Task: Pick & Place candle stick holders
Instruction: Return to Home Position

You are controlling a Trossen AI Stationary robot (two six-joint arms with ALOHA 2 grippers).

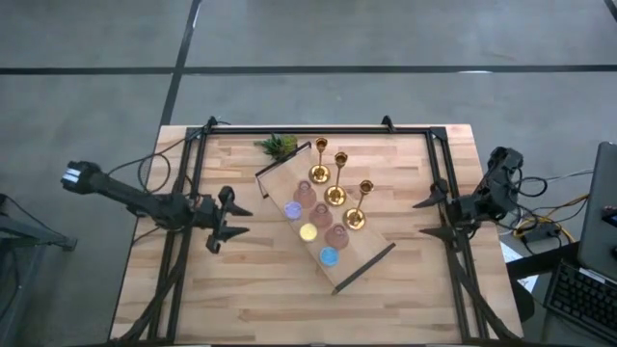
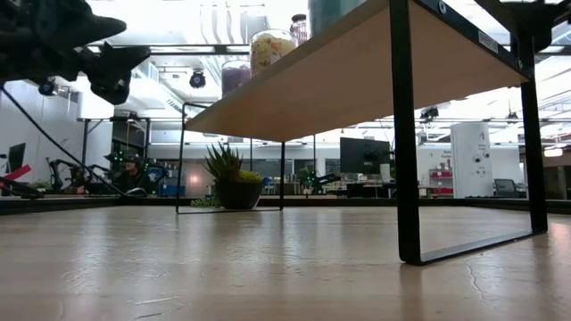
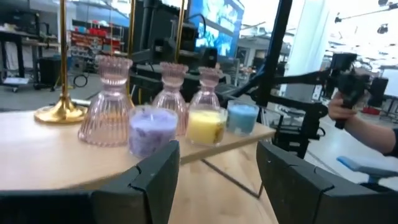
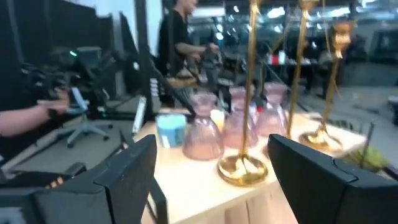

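We are looking down on a wooden shelf [image 1: 281,178] that is sitting slantwise on the middle of the table [image 1: 260,299]. The three gold candlesticks [image 1: 335,196] are standing in a row along the shelf's side nearer the right arm. The three pink glass cups [image 1: 320,214] are standing in a second row just beside them. Along the side nearer the left arm, the purple tealight [image 1: 293,209], the yellow tealight [image 1: 308,231] and the blue tealight [image 1: 329,256] are lining up, each just beside a cup. A green plant sprig [image 1: 278,145] is sitting on the table near the shelf's far corner.

The left gripper [image 1: 234,221] is hovering over the table to the left of the shelf and apart from it, pointing toward it. Its fingers [image 3: 155,177] are spreading wide and gripping nothing. The right gripper [image 1: 424,219] is hovering on the opposite side, also facing the shelf and clear of it, and its fingers [image 4: 130,174] are likewise gaping apart and carrying nothing.

Beyond the table, in the left wrist view, a person's hand [image 3: 341,111] is showing
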